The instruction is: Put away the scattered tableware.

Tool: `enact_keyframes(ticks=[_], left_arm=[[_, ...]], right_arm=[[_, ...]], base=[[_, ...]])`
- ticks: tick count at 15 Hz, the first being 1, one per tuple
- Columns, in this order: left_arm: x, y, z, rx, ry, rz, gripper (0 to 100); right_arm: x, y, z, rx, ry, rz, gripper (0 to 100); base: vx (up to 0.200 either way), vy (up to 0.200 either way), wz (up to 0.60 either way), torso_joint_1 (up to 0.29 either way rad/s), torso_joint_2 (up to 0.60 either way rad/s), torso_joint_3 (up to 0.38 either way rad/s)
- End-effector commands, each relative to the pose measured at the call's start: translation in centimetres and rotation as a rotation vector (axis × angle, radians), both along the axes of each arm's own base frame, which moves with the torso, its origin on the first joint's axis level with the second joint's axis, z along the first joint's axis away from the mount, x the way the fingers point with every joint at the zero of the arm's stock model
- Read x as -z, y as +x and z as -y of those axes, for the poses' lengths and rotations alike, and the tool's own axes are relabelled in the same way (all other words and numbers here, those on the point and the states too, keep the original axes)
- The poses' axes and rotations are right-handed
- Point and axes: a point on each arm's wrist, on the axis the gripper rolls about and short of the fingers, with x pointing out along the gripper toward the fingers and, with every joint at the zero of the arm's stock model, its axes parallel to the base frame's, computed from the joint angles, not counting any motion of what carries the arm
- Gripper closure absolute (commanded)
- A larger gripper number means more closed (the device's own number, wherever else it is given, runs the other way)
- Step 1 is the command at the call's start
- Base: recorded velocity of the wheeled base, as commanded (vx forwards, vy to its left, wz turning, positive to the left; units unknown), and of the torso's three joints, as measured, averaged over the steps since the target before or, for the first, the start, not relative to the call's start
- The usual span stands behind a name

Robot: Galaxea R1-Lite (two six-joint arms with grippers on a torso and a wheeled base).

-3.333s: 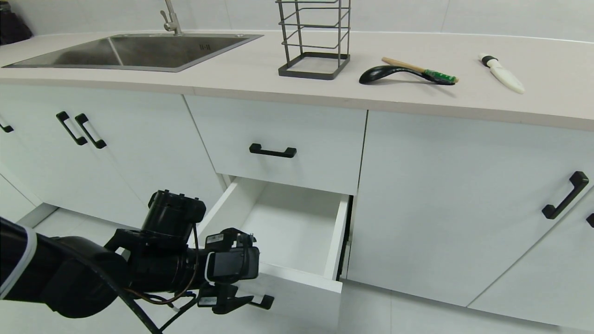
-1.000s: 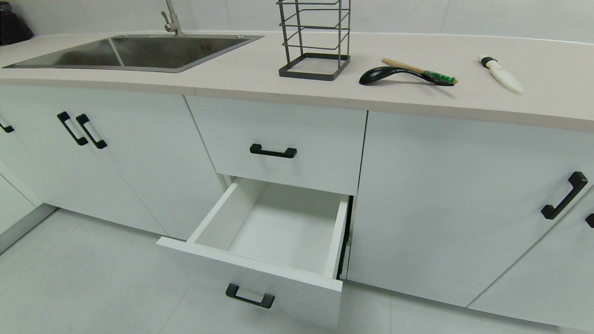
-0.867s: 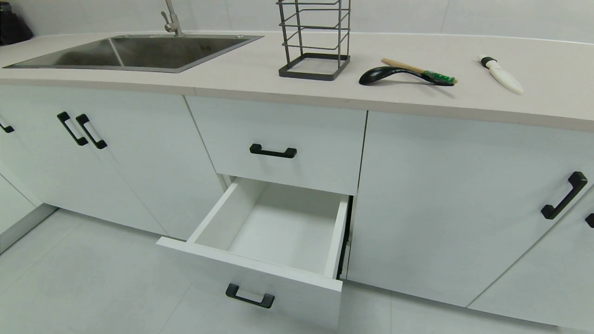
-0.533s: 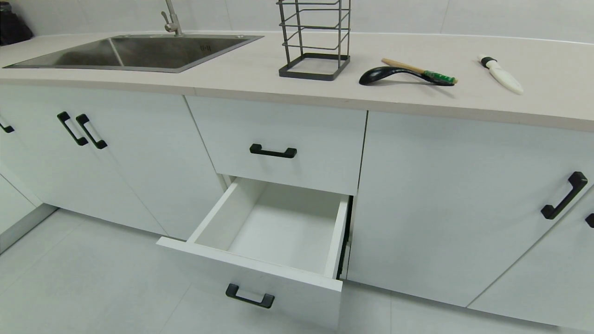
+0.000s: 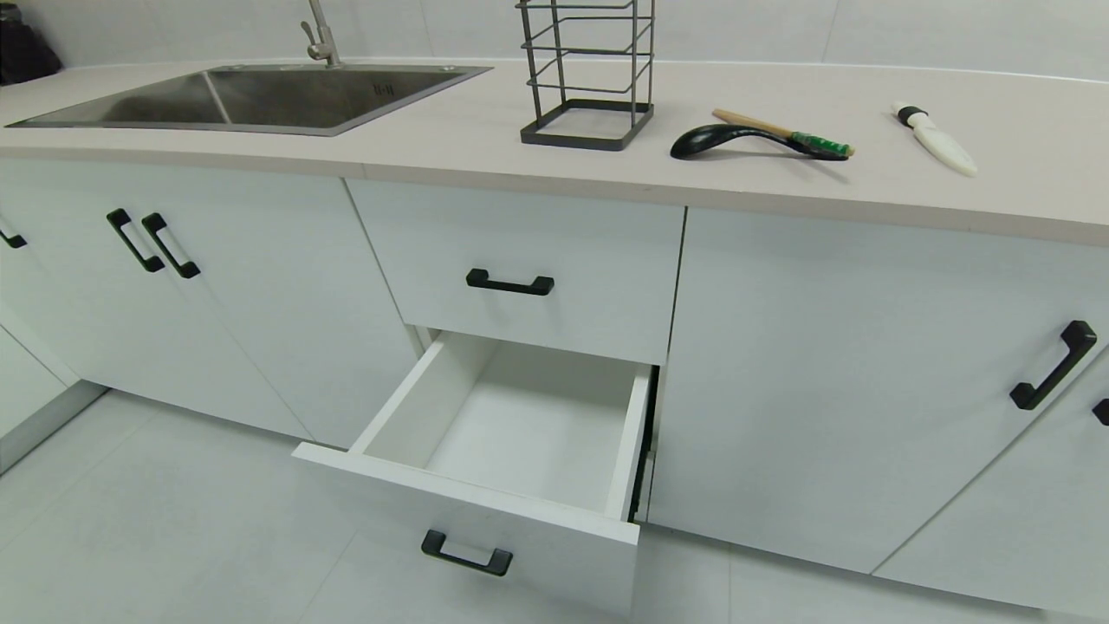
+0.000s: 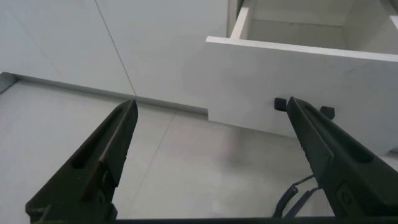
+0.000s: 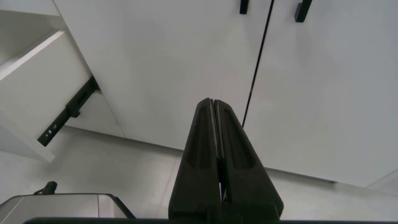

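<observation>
Okay, your left gripper [image 6: 211,107] gapes wide and empty just before the open drawer [image 6: 298,59]; your right gripper [image 7: 213,109] sits pinched together, empty, beside that drawer

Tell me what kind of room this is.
Most likely a kitchen: a steel sink with a faucet set in the countertop, white cabinets with one open drawer, and a black ladle on it.

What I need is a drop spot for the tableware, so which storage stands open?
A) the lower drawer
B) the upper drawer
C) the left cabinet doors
A: the lower drawer is pulled out, while the upper drawer sits flush and shut.
</observation>
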Motion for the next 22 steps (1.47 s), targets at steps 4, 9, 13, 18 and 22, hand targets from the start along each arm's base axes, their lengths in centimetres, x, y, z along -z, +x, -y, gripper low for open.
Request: enact_keyframes(ticks=[4,9,13,18,22], left_arm=[[-0.01,0.01,0.00,0.000,-0.032,0.000,0],[-0.03,0.01,0.00,-0.003,-0.029,0.002,0],[-0.03,0.01,0.00,-0.001,-0.029,0.002,0],[-0.03,0.01,0.00,-0.001,-0.031,0.002,0],[-0.03,0.01,0.00,-0.001,-0.031,0.002,0]], right_arm=[[-0.01,0.01,0.00,0.002,0.002,0.000,100],[-0.01,0.01,0.00,0.000,0.002,0.000,100],[-0.01,0.01,0.01,0.002,0.002,0.000,100],[-0.01,0.01,0.00,0.003,0.002,0.000,100],[-0.01,0.01,0.01,0.002,0.002,0.000,100]], base=[[0.000,0.000,0.00,0.000,0.00,0.000],[0.080,0.000,0.00,0.001,0.00,0.000],[0.150,0.000,0.00,0.002,0.00,-0.001],[0.000,0.000,0.00,0.000,0.00,0.000],[0.000,0.000,0.00,0.000,0.00,0.000]])
